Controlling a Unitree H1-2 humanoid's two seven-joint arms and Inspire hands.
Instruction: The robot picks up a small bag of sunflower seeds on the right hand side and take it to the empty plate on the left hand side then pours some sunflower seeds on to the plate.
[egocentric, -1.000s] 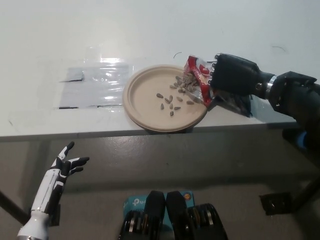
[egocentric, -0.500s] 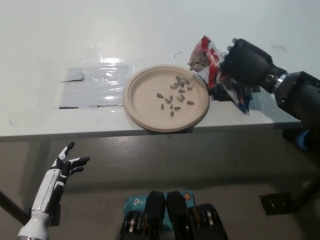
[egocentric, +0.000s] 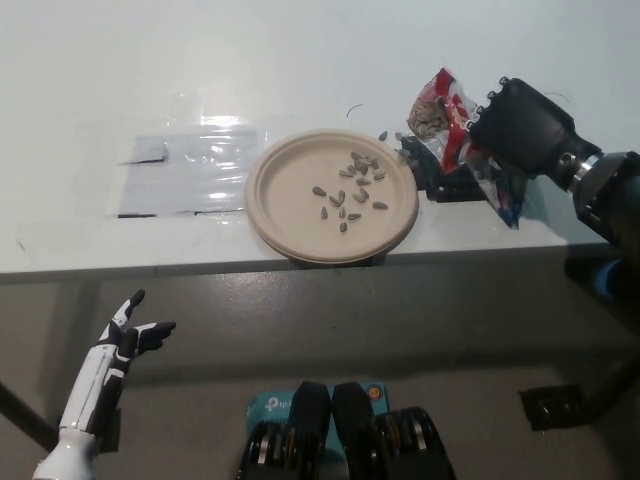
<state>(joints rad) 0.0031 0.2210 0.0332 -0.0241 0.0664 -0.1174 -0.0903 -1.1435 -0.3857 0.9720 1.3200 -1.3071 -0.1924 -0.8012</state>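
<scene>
A tan paper plate sits at the table's front edge with several sunflower seeds scattered on its right half. My black right hand is shut on the red and white seed bag, held above the table just right of the plate, its open mouth full of seeds and tilted toward the left. A few loose seeds lie on the table by the plate's upper right rim. My white left hand rests open below the table edge at lower left.
A clear plastic sheet lies flat on the white table left of the plate. The table's front edge runs just below the plate, which slightly overhangs it.
My right hand has carried the bag up and to the right, off the plate. A few seeds now lie on the table by the rim. The left hand barely moved.
</scene>
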